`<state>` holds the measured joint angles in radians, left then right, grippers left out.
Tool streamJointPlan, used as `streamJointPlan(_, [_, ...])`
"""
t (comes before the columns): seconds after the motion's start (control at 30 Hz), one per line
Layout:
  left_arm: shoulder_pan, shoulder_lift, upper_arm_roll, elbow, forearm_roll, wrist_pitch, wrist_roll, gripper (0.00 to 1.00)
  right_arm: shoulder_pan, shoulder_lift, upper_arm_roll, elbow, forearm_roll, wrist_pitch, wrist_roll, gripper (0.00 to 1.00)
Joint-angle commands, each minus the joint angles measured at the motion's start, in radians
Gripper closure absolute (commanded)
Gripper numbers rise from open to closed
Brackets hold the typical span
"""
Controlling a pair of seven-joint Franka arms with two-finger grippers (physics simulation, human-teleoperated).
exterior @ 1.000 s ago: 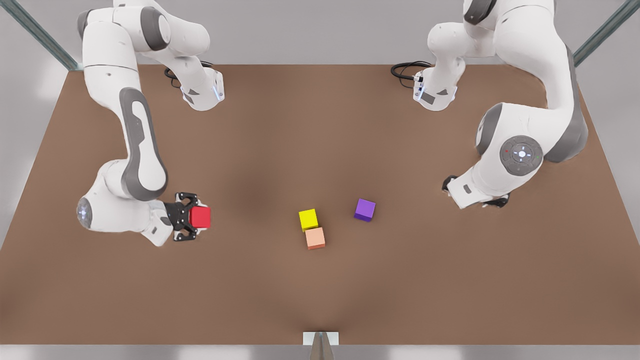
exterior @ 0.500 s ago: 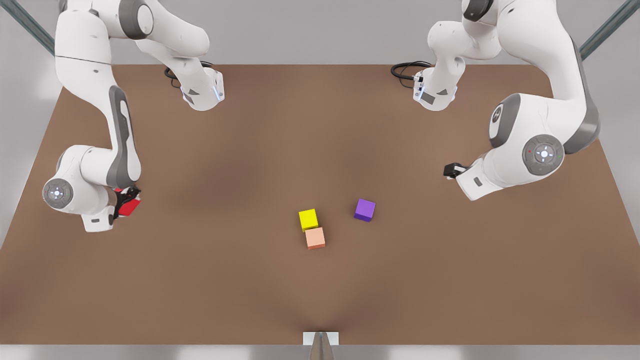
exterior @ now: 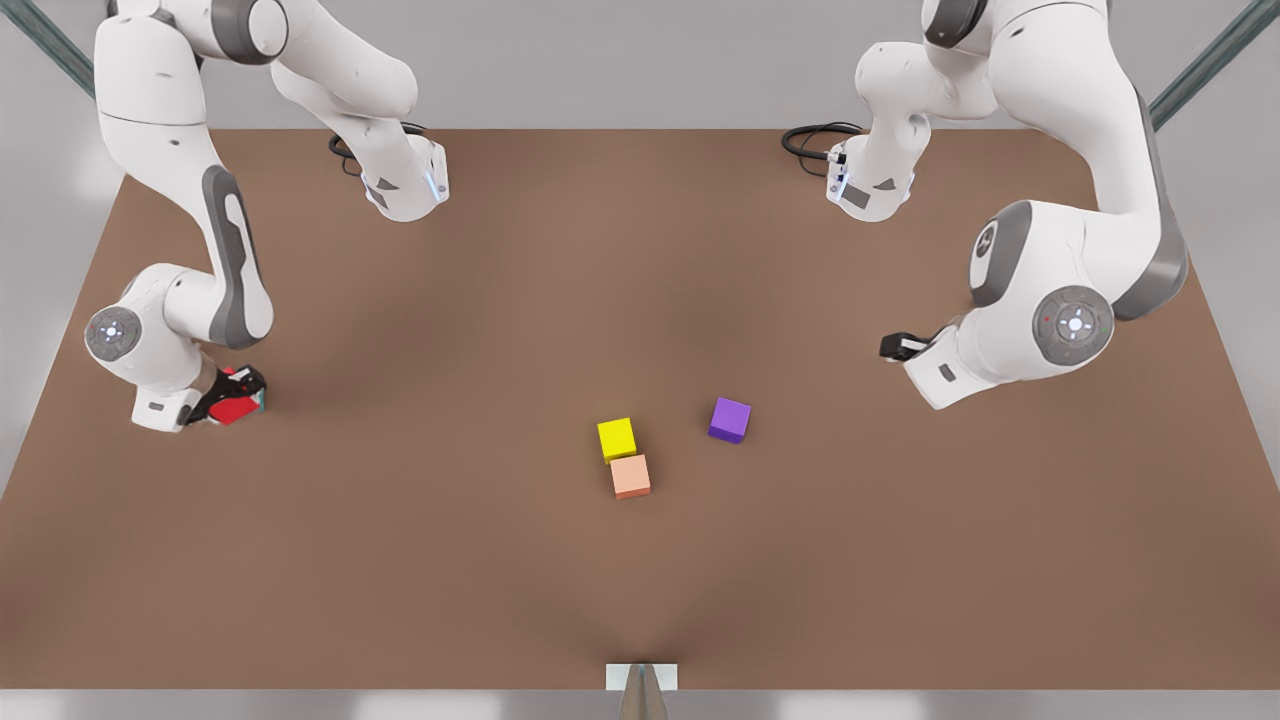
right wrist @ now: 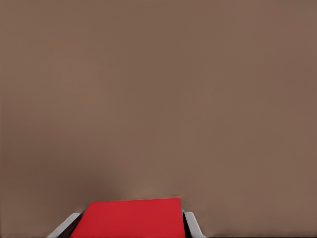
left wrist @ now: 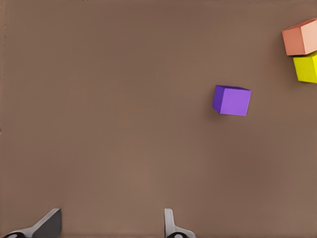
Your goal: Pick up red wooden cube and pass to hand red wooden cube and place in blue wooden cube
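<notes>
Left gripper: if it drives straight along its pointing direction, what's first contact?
Likely bare table. The left gripper, open at the front view's right, has the purple cube off its line; depth unclear. Right gripper holds the red cube.

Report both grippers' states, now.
Right gripper: shut on the red cube.
Left gripper: open, holding nothing.
</notes>
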<state>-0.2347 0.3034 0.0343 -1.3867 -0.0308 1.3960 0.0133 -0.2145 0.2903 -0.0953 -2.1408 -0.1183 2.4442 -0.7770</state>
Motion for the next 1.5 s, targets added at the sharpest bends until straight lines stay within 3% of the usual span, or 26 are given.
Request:
streamJointPlan(0.0, [0.002,0.0,0.001,0.0,-0.001,-0.023,-0.018,0.0,-0.009,-0.006,0.0,-0.028,-0.006,0.09,0.188,0.41])
streamJointPlan(0.8, [0.002,0.013,-0.001,-0.011,-0.014,-0.026,-0.016,0.0,-0.111,0.016,0.0,-0.091,0.035,0.087,0.147,0.39])
streamJointPlan(0.83, [0.003,0.014,-0.001,-0.011,-0.014,-0.026,-0.016,0.0,-0.111,0.018,0.0,-0.091,0.04,0.087,0.147,0.35])
streamJointPlan(0.9, [0.003,0.014,-0.001,-0.011,-0.014,-0.026,-0.016,0.0,-0.111,0.021,0.0,-0.088,0.058,0.087,0.148,0.0])
streamJointPlan(1.27, [0.003,0.016,-0.001,-0.011,-0.012,-0.023,-0.016,0.0,-0.111,0.021,0.0,-0.036,0.085,0.004,0.127,0.0])
streamJointPlan(1.47, [0.003,0.016,0.001,-0.011,-0.012,-0.026,-0.015,0.0,-0.091,-0.023,0.017,0.088,0.147,-0.28,0.136,0.0])
